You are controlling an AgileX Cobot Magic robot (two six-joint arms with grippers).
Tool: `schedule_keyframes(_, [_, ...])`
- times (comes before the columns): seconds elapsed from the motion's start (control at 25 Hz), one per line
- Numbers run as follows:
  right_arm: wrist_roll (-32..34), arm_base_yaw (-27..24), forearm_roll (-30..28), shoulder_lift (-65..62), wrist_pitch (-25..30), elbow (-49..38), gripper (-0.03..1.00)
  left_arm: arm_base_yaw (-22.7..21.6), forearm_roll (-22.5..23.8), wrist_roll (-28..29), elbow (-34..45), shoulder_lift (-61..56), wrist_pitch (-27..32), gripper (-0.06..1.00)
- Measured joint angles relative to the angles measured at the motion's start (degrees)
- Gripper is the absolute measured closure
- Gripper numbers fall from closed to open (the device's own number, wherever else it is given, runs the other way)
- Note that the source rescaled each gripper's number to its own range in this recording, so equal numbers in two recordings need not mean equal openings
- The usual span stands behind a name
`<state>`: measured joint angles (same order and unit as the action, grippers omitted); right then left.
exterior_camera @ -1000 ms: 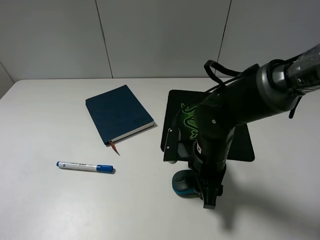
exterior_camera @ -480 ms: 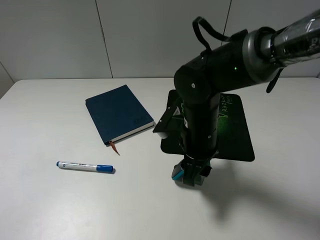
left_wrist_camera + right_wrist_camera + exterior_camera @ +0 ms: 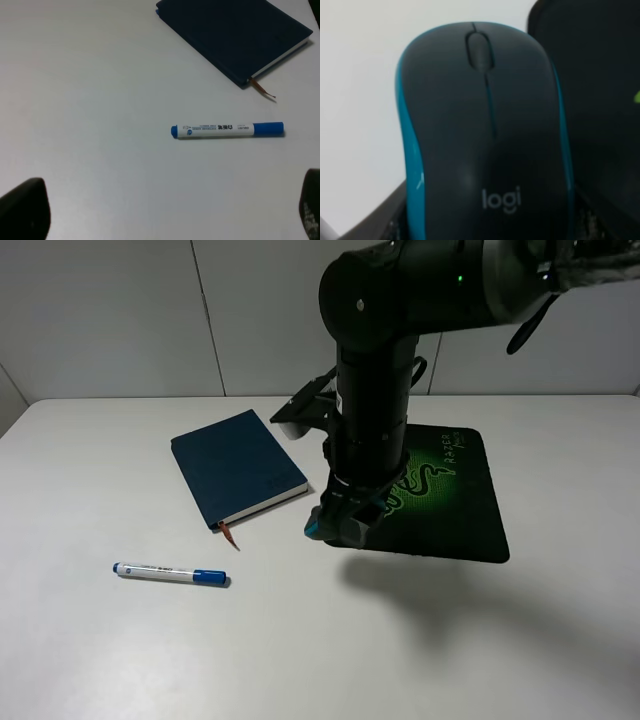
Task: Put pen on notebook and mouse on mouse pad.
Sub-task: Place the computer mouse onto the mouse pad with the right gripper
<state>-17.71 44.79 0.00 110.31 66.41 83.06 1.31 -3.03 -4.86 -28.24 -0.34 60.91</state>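
1. My right gripper (image 3: 345, 523) is clamped tight on the mouse (image 3: 485, 130), one finger on each teal side. From the shadow beneath, I judge it is held up off the table (image 3: 90, 490).
2. The mouse hangs over the pad's (image 3: 470, 510) near left edge: in my wrist view there is bare table under one side and black pad under the other. The pad's middle lies off to my right and farther back, so that is where I would take it.
3. The mouse's long axis runs straight out from my wrist, wheel end leading.
4. My left gripper (image 3: 165, 212) is spread wide and holds nothing.
5. The pen (image 3: 227, 130) lies flat on the table ahead of those fingers, toward the capped-end side. Its barrel runs along the line from one finger to the other, so I expect a wrist turn before closing.
6. The notebook (image 3: 235, 35) lies beyond the pen, near but not touching. My left arm is the nearer one.
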Motion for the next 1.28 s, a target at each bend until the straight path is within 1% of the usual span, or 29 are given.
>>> schedule_keyframes(0.2, [1.3,-0.1,-0.8,0.0,1.0,4.1,0.97,0.0,0.0,0.0,0.0,0.0,0.0,-0.06])
schedule_keyframes(0.32, [1.4,-1.3,-0.9,0.0,1.0,5.0,0.97,0.0,0.0,0.0,0.0,0.0,0.0,-0.06])
schedule_keyframes(0.56, [2.8,-6.8,-1.0,0.0,-1.0,5.3,0.97,0.0,0.0,0.0,0.0,0.0,0.0,-0.06])
schedule_keyframes(0.88, [2.9,-14.8,-0.9,0.2,-6.3,5.5,0.97,0.0,0.0,0.0,0.0,0.0,0.0,-0.06])
schedule_keyframes(1.0, [3.1,-17.9,0.0,0.4,-8.2,5.5,0.97,0.0,0.0,0.0,0.0,0.0,0.0,-0.06])
schedule_keyframes(1.28, [3.1,-23.3,0.0,4.3,-12.5,5.5,0.97,0.0,0.0,0.0,0.0,0.0,0.0,-0.06])
